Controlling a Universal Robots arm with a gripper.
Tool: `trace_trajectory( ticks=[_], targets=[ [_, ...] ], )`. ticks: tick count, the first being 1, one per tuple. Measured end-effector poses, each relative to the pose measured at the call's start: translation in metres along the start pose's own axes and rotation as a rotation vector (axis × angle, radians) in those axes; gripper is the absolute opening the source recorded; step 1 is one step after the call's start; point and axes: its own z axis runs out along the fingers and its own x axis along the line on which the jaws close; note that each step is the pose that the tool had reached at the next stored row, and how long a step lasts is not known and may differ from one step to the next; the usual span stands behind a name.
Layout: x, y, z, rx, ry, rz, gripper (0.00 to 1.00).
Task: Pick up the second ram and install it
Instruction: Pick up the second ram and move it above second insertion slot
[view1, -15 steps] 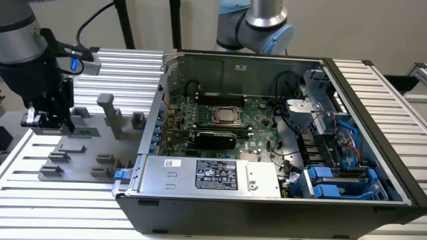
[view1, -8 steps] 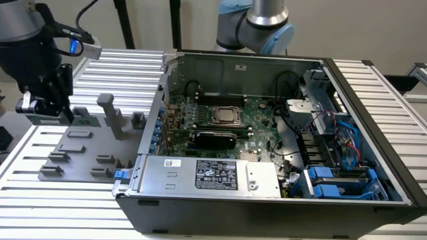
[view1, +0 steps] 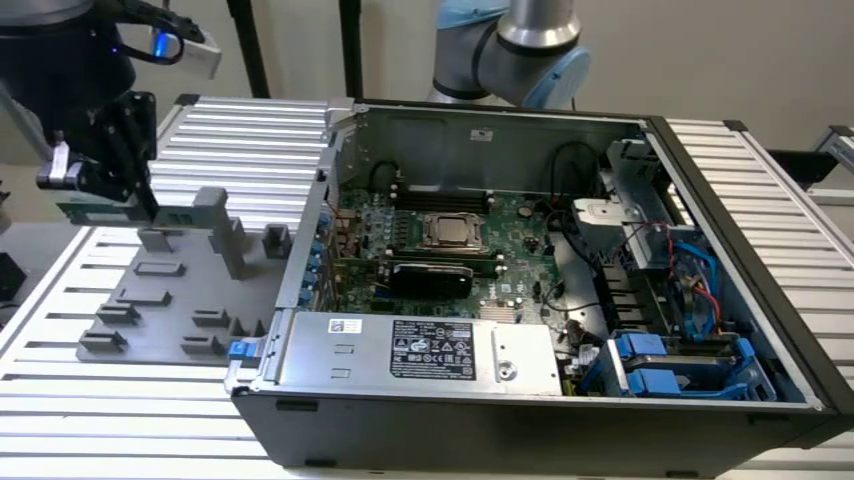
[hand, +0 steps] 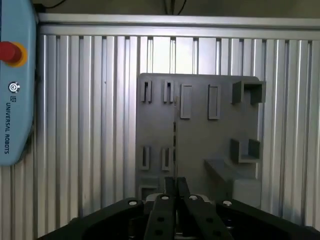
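Note:
My black gripper (view1: 110, 192) hangs at the exterior view's far left, above the left end of the grey holder plate (view1: 174, 300). It is shut on the second ram (view1: 96, 213), a thin green stick whose lower edge shows below the fingers. In the wrist view the ram (hand: 175, 142) is edge-on, a thin line running out from between the closed fingers (hand: 165, 210) of the gripper (hand: 176, 189) over the holder plate (hand: 200, 135). The open computer case (view1: 534, 400) lies to the right, with the green motherboard (view1: 521, 225) and its dark memory slots (view1: 454, 196) behind the CPU socket (view1: 454, 232).
A black expansion card (view1: 427, 275) lies in front of the socket. The power supply (view1: 414, 350) and blue drive bays (view1: 667, 365) fill the case's near side. A teach pendant (hand: 15, 85) with a red button lies on the ribbed aluminium table (view1: 120, 420).

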Motion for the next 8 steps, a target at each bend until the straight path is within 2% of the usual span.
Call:
trace_trajectory(
  ticks=[8],
  targets=[
    [-0.003,-0.0266,-0.0270,0.0001,-0.0001,0.000,0.00]
  ],
)
